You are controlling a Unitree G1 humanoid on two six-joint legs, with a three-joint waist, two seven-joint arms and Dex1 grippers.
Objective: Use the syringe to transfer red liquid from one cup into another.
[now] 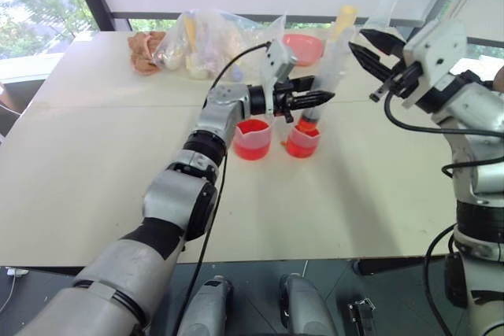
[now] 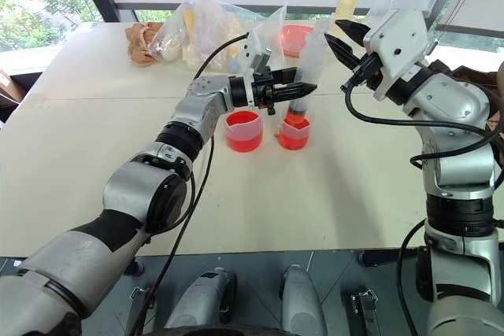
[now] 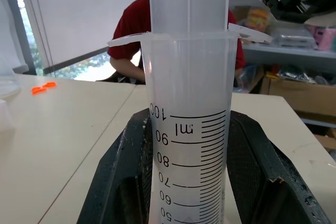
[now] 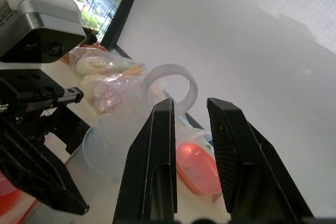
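The left gripper [image 1: 313, 101] clamps the syringe [image 1: 329, 68] upright, its tip in the smaller beaker [image 1: 302, 141], so the plunger can be worked; the larger beaker [image 1: 252, 138] sits at its 9 o'clock. At 2 o'clock, the right gripper [image 1: 361, 42] nears the plunger ring [image 4: 169, 86], jaws narrowly parted, gripping nothing. Bare table [image 1: 102, 163] lies around both beakers.

Right gripper [image 4: 191, 124] fingers stand slightly apart, nothing between them; syringe [image 4: 170, 88] plunger ring just beyond fingertips. Left gripper [image 4: 39, 145] clamps clear barrel nearby. Pink bowl [image 4: 197, 166], plastic bags [image 4: 102, 74] on table farther off.
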